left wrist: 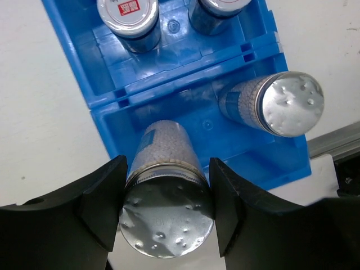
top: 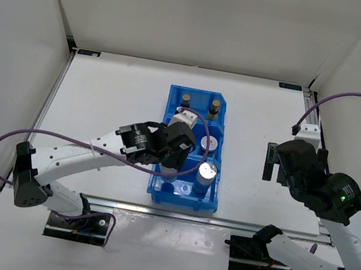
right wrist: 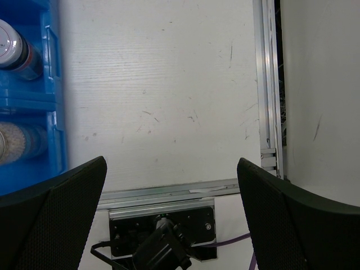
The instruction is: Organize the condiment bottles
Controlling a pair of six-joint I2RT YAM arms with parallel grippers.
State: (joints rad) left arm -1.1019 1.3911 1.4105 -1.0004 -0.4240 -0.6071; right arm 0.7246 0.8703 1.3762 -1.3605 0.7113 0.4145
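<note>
My left gripper [left wrist: 167, 185] is shut on a white condiment bottle [left wrist: 166, 216] with a silver top, its lower end still above the near compartment of the blue bin [left wrist: 121, 121]. A second silver-topped bottle [left wrist: 281, 104] stands in that compartment. Two grey bottles [left wrist: 130, 17] with red-white top labels stand in the middle compartment. From above, two slim brown bottles [top: 186, 100] show in the far compartment, and the left gripper [top: 176, 150] covers the bin's left half. My right gripper [top: 272, 162] hangs open over bare table, right of the bin.
The bin [top: 183, 198] stands mid-table, close to the near aluminium rail [top: 221, 220]. White walls enclose the table on three sides. In the right wrist view the bin's edge [right wrist: 53, 84] lies at far left, and a side rail [right wrist: 267, 84] runs along the right.
</note>
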